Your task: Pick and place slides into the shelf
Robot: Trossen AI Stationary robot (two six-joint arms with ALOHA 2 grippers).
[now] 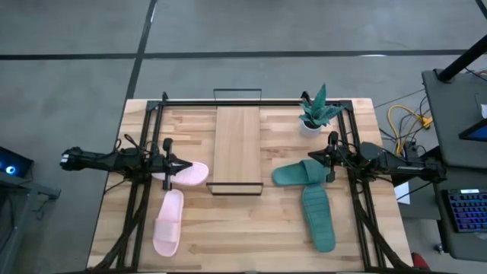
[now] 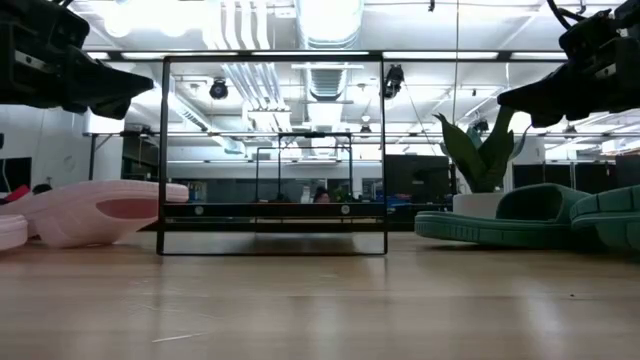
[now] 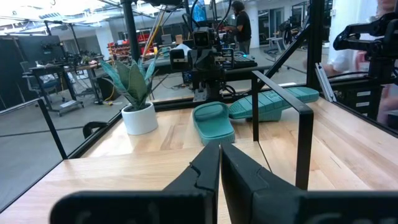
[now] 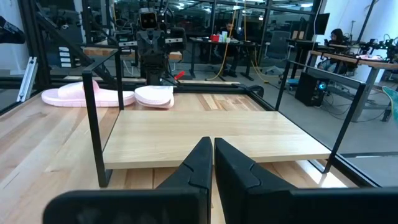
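Two pale pink slides lie on the table left of the shelf (image 1: pixel 237 148): one (image 1: pixel 189 174) beside the shelf's near left corner, one (image 1: pixel 169 221) nearer the near edge. Two dark teal slides lie to the right, one (image 1: pixel 300 174) beside the shelf and one (image 1: pixel 319 218) nearer the near edge. The teal slide nearer the near edge lies upside down; the other three rest on their soles. My left gripper (image 1: pixel 170 164) hangs shut above the first pink slide's outer end, raised off the table (image 2: pixel 150 86). My right gripper (image 1: pixel 329 161) hangs shut above the first teal slide, also raised (image 2: pixel 502 97). The shelf board (image 4: pixel 211 135) is bare.
A small potted plant (image 1: pixel 316 113) stands right of the shelf's far end, just beyond the right gripper. The shelf's thin black frame posts (image 3: pixel 303 134) rise above the board. Dark arm stands run along both table sides. Bare tabletop lies near the near edge (image 1: pixel 243 236).
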